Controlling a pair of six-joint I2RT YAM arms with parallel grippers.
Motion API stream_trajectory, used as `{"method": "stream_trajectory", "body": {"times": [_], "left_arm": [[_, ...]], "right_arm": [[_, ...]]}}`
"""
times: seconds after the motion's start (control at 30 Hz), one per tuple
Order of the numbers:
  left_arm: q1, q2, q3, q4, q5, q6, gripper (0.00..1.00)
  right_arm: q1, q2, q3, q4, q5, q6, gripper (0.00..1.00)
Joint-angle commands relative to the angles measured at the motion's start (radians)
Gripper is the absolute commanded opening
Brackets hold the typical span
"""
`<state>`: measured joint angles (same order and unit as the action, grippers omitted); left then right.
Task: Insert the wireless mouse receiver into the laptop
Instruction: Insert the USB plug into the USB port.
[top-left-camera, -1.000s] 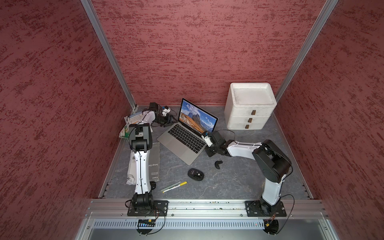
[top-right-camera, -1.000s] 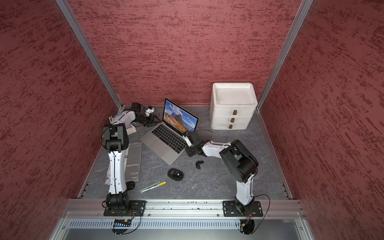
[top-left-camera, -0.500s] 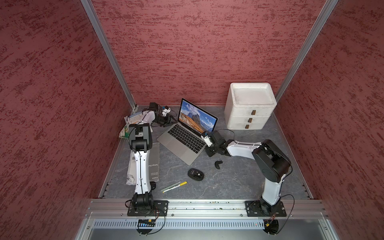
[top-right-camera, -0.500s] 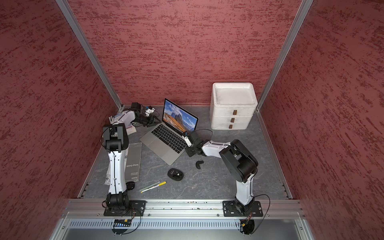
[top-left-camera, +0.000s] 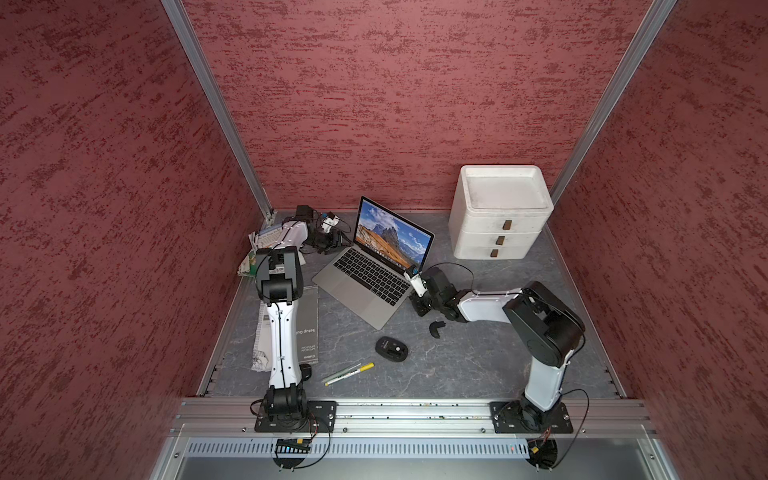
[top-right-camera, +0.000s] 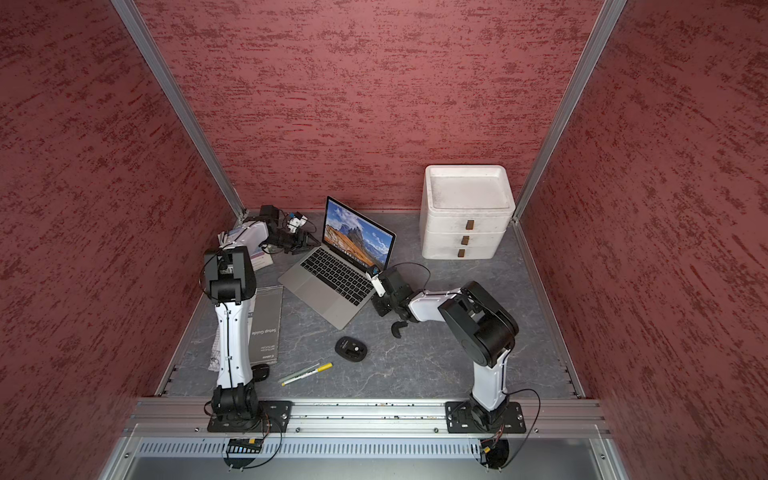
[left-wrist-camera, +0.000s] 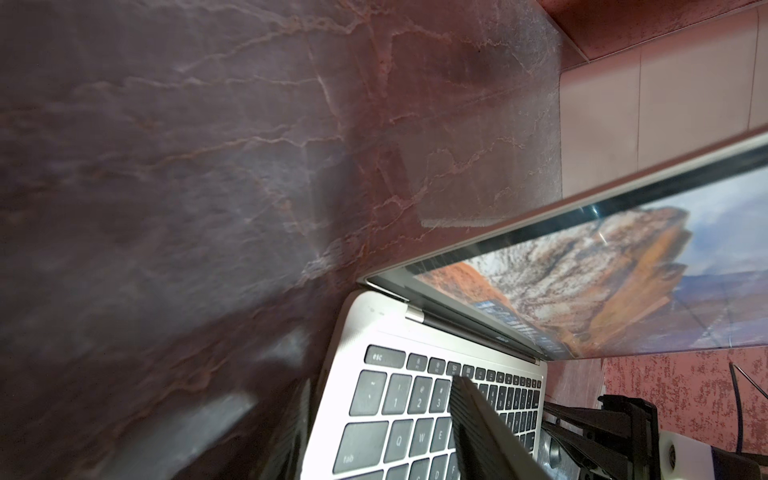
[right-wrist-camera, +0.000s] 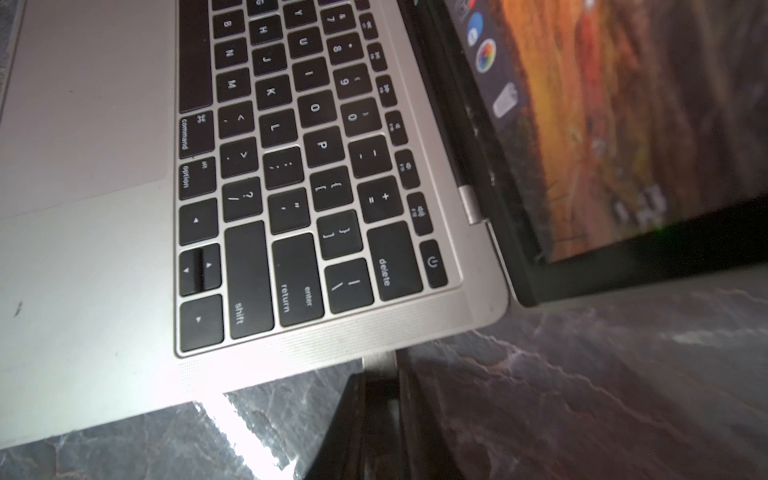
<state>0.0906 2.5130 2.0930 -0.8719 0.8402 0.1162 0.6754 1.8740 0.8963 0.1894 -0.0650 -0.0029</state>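
No motion last sec: R gripper (right-wrist-camera: 380, 380) pinches rcvr (right-wrist-camera: 376, 360) at laptop (right-wrist-camera: 104, 270) edge, L gripper (top-left-camera: 338, 242) half-open, empty. We're prob stuck at port.

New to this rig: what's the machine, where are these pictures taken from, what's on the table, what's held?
Two robot arms stand on a rail. Two pictures look down from overhead; the other two come from cameras on each arm's wrist. On the grey table lie an open laptop, a black mouse, a yellow-capped pen, a Setup Guide booklet and a white drawer unit. The right gripper is shut on the receiver, its metal plug at the laptop's right edge. The left gripper is open at the laptop's left rear corner, one finger over the keys.
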Motion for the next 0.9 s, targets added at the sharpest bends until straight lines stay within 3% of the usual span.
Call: {"method": "stream_trajectory", "body": {"times": [0.0,0.87], "left_arm": [[-0.025,0.001,-0.012,-0.147,0.088,-0.026,0.59],[0.005,0.006,-0.009,-0.128,0.085,-0.038,0.59]], "right_arm": [[-0.005,0.029,-0.027,0.079,0.045,-0.009,0.00],[-0.018,-0.030,-0.156,0.194,0.090,-0.008,0.00]]}}
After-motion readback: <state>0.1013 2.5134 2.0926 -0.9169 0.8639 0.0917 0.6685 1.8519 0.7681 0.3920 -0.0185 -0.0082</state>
